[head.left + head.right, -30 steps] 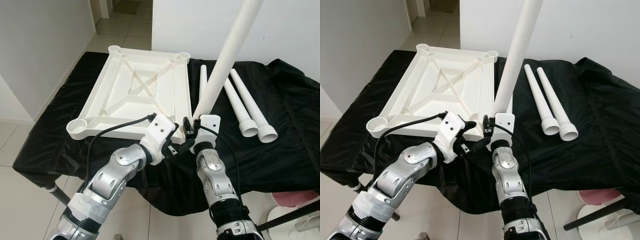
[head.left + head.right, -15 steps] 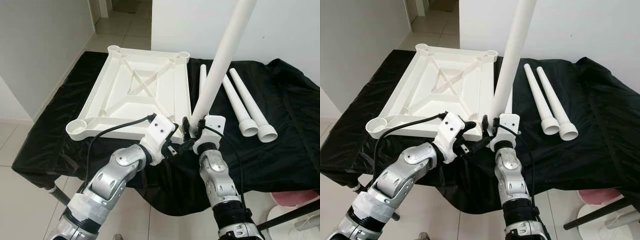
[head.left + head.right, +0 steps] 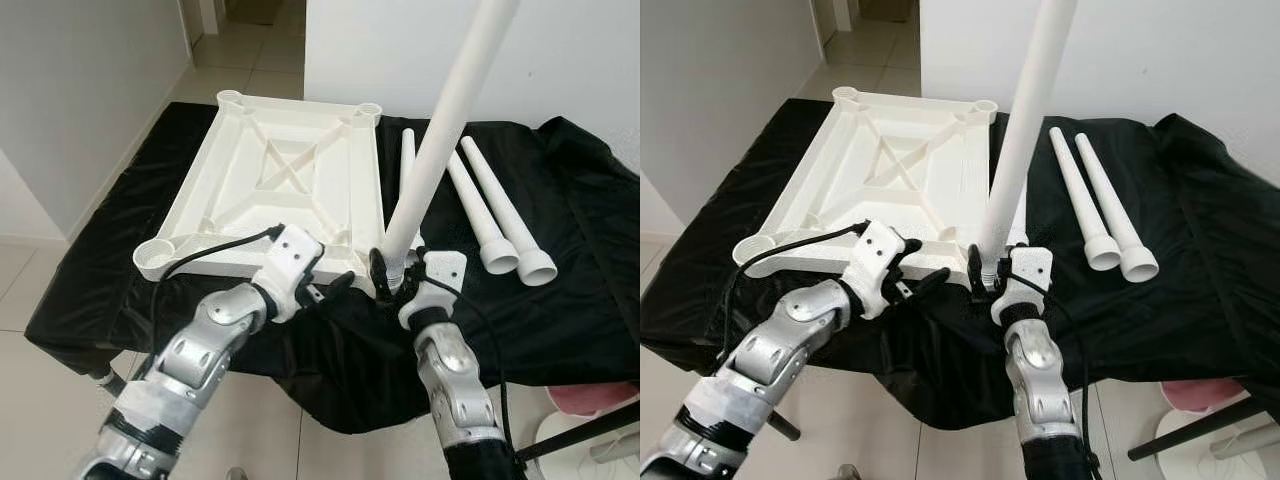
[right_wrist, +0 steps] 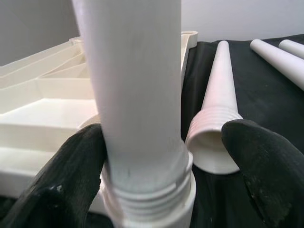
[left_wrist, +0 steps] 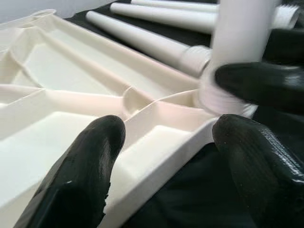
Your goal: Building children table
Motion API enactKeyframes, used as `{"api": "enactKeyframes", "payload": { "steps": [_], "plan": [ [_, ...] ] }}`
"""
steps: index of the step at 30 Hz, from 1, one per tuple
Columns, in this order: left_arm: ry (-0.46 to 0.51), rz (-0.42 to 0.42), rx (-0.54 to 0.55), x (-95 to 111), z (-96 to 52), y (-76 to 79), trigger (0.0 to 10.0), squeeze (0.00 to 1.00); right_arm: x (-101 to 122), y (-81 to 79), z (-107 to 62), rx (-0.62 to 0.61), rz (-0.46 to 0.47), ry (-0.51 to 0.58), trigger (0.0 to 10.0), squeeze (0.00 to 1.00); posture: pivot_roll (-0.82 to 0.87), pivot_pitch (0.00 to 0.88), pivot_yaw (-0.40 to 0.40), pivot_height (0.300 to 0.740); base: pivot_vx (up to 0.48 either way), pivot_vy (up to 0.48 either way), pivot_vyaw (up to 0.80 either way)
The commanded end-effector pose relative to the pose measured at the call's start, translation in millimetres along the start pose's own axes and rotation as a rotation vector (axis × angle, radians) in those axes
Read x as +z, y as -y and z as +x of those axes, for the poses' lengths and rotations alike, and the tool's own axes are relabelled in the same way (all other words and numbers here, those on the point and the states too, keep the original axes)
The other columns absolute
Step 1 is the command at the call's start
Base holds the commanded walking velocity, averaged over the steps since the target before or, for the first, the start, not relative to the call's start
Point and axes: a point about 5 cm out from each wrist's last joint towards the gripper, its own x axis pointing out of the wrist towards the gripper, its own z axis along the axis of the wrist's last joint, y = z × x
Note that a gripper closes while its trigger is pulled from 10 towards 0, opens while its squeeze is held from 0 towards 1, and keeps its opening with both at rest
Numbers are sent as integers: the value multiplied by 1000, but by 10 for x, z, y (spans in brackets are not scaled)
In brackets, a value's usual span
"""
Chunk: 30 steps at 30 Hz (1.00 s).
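Table leg (image 3: 440, 120) (upright) stands between the right gripper (image 3: 392, 277) fingers — spread, only one touching.

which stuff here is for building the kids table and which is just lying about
For the job:
- upturned white tabletop
- upright leg at the right pincer
- three loose legs on the cloth
- left pincer by the tabletop's near edge

Just lying about:
- black cloth
- pink thing on the floor
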Motion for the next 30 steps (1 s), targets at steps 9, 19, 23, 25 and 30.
{"api": "enactKeyframes", "payload": {
  "steps": [9, 19, 23, 25, 30],
  "plan": [
    [-139, 61, -54, -236, -14, -165, 10000, 0, -26, 131, -103, -19, -5, -23, 10000, 0, -29, 61, -2, 740, 0, 0, 0],
    [-214, 109, -161, -376, 21, -224, 10000, 0, 13, 175, -86, -30, -15, -14, 10000, 0, -40, 55, 6, 740, 0, 0, 0],
    [-239, 109, -108, -384, 95, -336, 10000, 0, 35, 159, -72, -20, -16, -6, 10000, 0, -45, 54, 6, 740, 0, 0, 0],
    [-257, 114, -95, -391, 134, -381, 10000, 0, 41, 158, -67, -14, -18, -5, 10000, 0, -47, 53, 6, 740, 0, 0, 0],
    [-296, 120, -84, -412, 173, -418, 10000, 0, 45, 162, -53, -12, -21, -4, 10000, 0, -52, 54, 6, 740, 0, 0, 0]
  ]
}}
